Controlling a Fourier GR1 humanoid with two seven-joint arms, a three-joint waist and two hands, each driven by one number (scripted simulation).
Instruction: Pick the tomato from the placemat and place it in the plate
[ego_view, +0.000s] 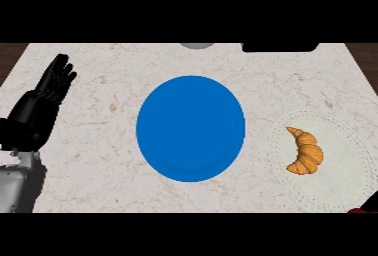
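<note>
While my left hand (52, 82) rests at the view's left edge, fingers straight, pressed together and pointing up, it touches nothing. Its grey forearm (16, 185) comes in from the lower left corner. Blue plate (190, 128) sits mid-view on the marbled counter (96, 150), its whole face showing. Right of the plate and apart from it lies the pale round placemat (339, 150), partly cut by the right edge. On the placemat I see a croissant (305, 151), curved, lying near the mat's left side, one tip toward the far edge. Of the tomato (362, 210) I may be seeing only a red speck at the lower right corner, by the placemat's near rim; I cannot tell for sure that it is the tomato. A dark wedge just above that speck looks like my right hand (371, 200). Too little of it shows, so I cannot tell its state. At the counter's far edge a grey round thing (196, 45) is half cut off. A black block (280, 47) sits to its right, also cut off.
</note>
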